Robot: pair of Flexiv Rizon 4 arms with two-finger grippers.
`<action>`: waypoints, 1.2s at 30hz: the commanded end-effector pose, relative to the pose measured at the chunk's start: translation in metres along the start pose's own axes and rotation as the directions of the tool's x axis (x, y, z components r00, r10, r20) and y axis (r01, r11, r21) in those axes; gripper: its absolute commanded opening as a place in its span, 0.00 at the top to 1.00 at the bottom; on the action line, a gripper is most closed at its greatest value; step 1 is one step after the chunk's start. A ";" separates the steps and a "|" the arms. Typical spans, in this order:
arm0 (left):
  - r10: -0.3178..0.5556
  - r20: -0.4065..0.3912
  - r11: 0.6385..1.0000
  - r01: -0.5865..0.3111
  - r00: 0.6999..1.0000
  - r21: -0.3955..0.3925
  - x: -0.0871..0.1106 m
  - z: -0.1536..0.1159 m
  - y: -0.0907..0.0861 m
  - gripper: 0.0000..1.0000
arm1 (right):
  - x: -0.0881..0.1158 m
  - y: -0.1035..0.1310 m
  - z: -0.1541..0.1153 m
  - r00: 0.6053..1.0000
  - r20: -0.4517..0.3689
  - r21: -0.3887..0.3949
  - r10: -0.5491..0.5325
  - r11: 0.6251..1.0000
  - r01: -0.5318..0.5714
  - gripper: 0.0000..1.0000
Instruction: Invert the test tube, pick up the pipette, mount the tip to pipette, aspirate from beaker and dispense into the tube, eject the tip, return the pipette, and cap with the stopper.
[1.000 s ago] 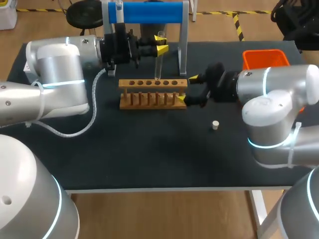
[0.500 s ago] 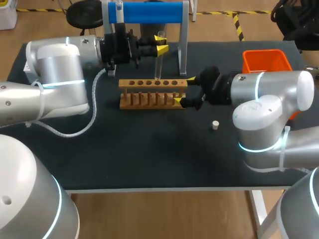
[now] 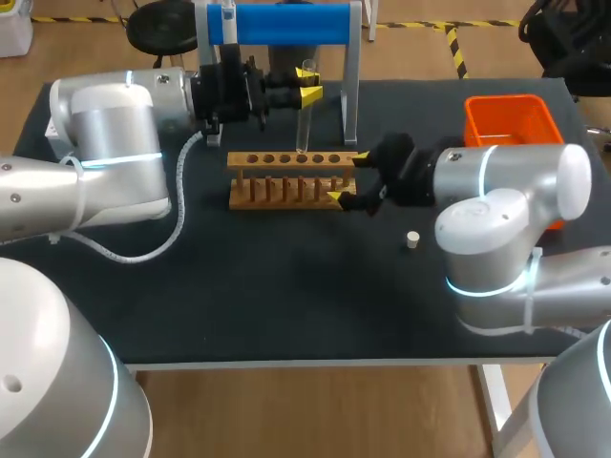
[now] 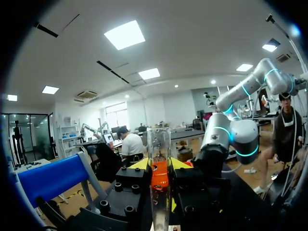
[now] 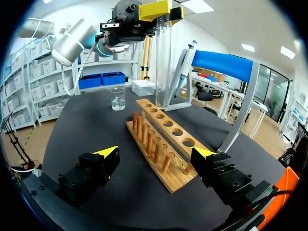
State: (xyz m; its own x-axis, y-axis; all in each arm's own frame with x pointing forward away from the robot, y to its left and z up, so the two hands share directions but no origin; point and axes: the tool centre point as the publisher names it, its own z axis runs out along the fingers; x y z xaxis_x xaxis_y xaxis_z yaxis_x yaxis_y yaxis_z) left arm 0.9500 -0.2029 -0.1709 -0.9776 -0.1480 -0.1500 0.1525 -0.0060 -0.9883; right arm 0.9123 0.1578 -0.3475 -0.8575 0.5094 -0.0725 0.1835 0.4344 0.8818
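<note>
While left pincer (image 3: 307, 94) grips tube (image 3: 304, 126), right pincer (image 3: 346, 178) has neared rack (image 3: 283, 191).

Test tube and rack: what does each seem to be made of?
The test tube looks like clear glass or hard plastic, glossy: the background shows through it; which one, I cannot tell. The rack looks like unpainted wood, matte: warm brown with dowel pegs and drilled holes.

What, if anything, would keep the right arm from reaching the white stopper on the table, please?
Probably nothing, so yes: the stopper lies alone on bare mat near the right hand, which is open by the rack's end.
</note>
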 end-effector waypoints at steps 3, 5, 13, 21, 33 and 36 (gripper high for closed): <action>-0.001 -0.003 1.000 0.001 1.000 -0.002 -0.001 0.000 0.000 1.00 | 0.003 0.000 0.004 1.000 0.009 -0.006 0.003 1.000 -0.003 0.00; -0.001 -0.003 1.000 0.001 1.000 -0.002 -0.001 0.000 0.000 1.00 | 0.004 0.000 0.005 1.000 0.010 -0.005 0.004 1.000 -0.004 0.00; -0.001 -0.003 1.000 0.001 1.000 -0.002 -0.001 0.000 0.000 1.00 | 0.004 0.000 0.006 1.000 0.011 -0.002 0.003 1.000 -0.003 0.00; -0.001 -0.003 1.000 0.001 1.000 -0.002 -0.001 0.000 0.000 1.00 | 0.004 -0.001 0.006 1.000 0.011 0.001 0.004 1.000 -0.004 0.00; -0.001 -0.003 1.000 0.001 1.000 -0.002 -0.001 0.000 0.000 1.00 | 0.002 0.000 0.007 1.000 -0.011 0.020 0.004 1.000 -0.004 0.00; -0.001 -0.003 1.000 0.001 1.000 -0.002 -0.001 0.000 0.000 1.00 | 0.001 0.000 0.007 1.000 -0.014 0.025 0.006 1.000 -0.006 0.00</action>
State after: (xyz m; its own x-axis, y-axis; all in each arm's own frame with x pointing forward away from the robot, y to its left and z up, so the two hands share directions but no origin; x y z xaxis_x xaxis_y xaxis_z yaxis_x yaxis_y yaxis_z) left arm 0.9500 -0.2029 -0.1709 -0.9775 -0.1479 -0.1500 0.1526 -0.0060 -0.9883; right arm 0.9116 0.1641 -0.3547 -0.8574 0.5102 -0.0674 0.1920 0.4386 0.8779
